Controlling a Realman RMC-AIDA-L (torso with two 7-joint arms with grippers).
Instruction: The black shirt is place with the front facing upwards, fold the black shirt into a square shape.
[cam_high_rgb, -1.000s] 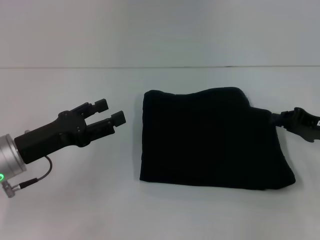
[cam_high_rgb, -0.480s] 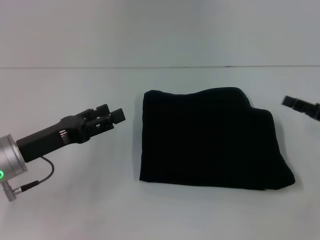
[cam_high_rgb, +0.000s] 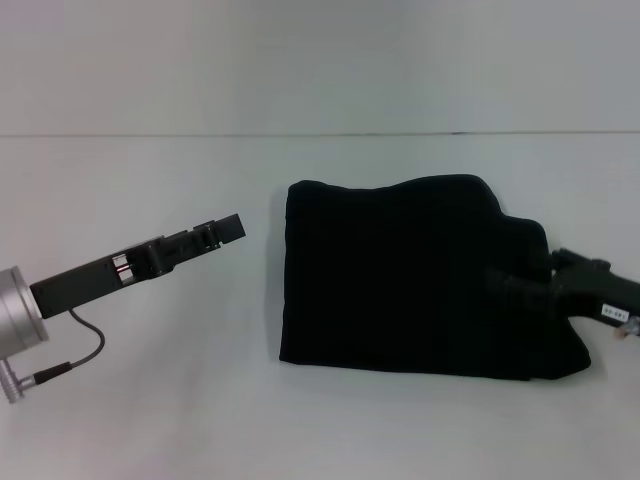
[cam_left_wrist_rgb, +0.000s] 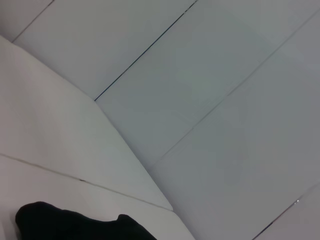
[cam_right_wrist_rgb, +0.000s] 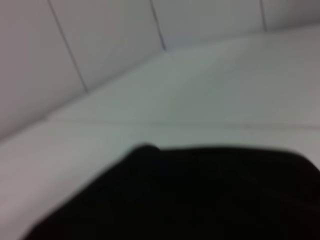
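The black shirt (cam_high_rgb: 420, 280) lies folded into a rough rectangle on the white table (cam_high_rgb: 150, 400), right of the middle; no letters or label show. My left gripper (cam_high_rgb: 226, 230) hovers to the left of the shirt, apart from it, turned side-on. My right gripper (cam_high_rgb: 508, 285) reaches in from the right, low over the shirt's right edge, black against black. The left wrist view shows a corner of the shirt (cam_left_wrist_rgb: 75, 225) below a pale wall. The right wrist view shows the shirt (cam_right_wrist_rgb: 200, 195) close up, filling the lower part.
A pale panelled wall (cam_high_rgb: 320, 60) stands behind the table's back edge. A thin cable (cam_high_rgb: 85, 350) hangs under the left arm's wrist.
The left gripper has rolled about its wrist, from flat to side-on, staying in place. The right gripper drew back to the right, then came in lower over the shirt's right edge.
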